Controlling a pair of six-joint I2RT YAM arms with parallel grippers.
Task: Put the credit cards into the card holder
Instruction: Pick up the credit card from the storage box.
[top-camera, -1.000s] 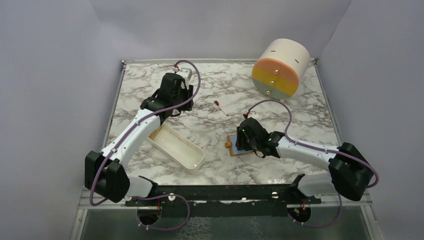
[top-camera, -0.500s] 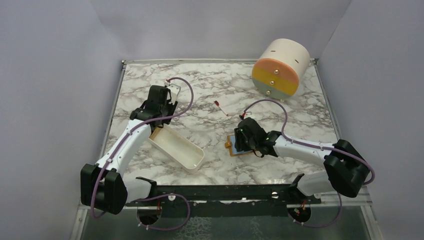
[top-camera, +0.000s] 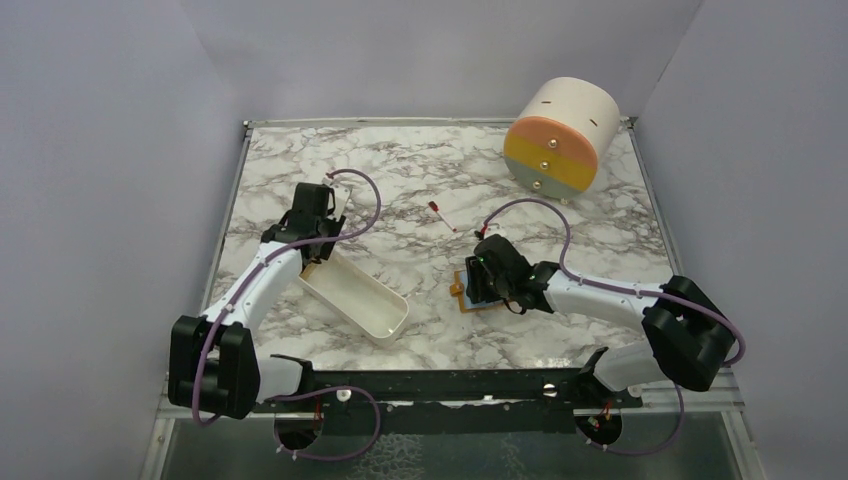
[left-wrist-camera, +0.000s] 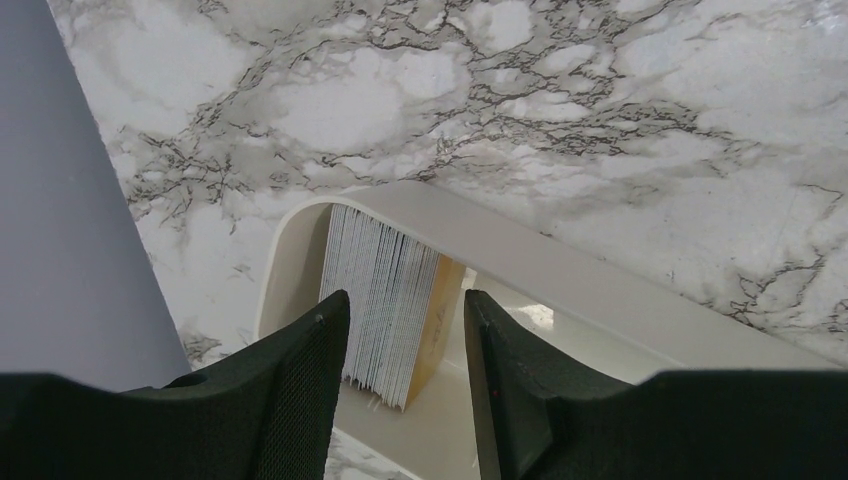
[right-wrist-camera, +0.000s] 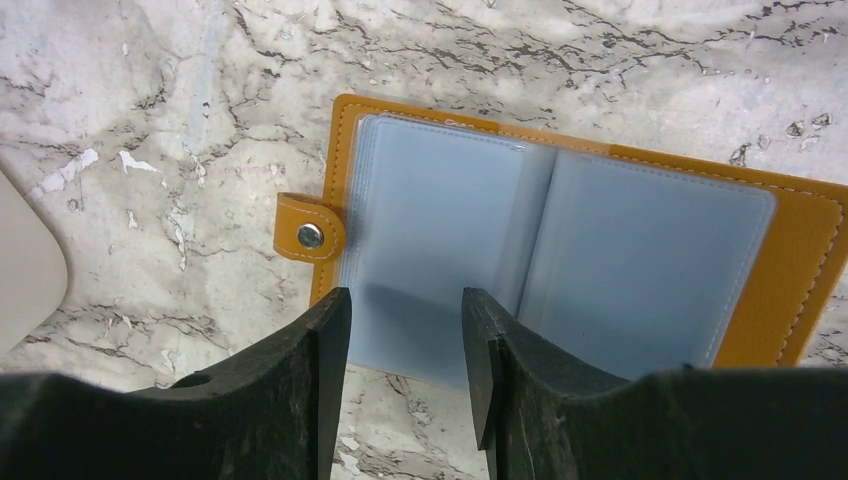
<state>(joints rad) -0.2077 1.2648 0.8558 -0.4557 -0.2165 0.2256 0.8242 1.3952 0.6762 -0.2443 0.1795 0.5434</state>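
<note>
The credit cards (left-wrist-camera: 388, 290) stand on edge as a thick stack at one end of the white tray (left-wrist-camera: 560, 275), with a golden face on the stack's right side. My left gripper (left-wrist-camera: 405, 300) hovers over that stack, open, a finger on each side and a gap at the right one only. The card holder (right-wrist-camera: 790, 240) lies open flat on the marble, orange outside with blue-grey sleeves (right-wrist-camera: 440, 230) and a snap stud (right-wrist-camera: 310, 236) on its left tab. My right gripper (right-wrist-camera: 406, 295) is open over the holder's near left page and holds nothing. In the top view it (top-camera: 487, 282) covers most of the holder (top-camera: 461, 293).
The white tray (top-camera: 358, 297) lies slantwise at the left front, with my left gripper (top-camera: 320, 248) at its far end. A small red-and-white stick (top-camera: 441, 215) lies mid-table. A big cream-orange drum (top-camera: 558, 135) sits at the far right corner. Grey walls enclose the table.
My left arm has swung back from the far middle of the table to the tray's far end, and its jaws have widened a little. The right arm has barely moved.
</note>
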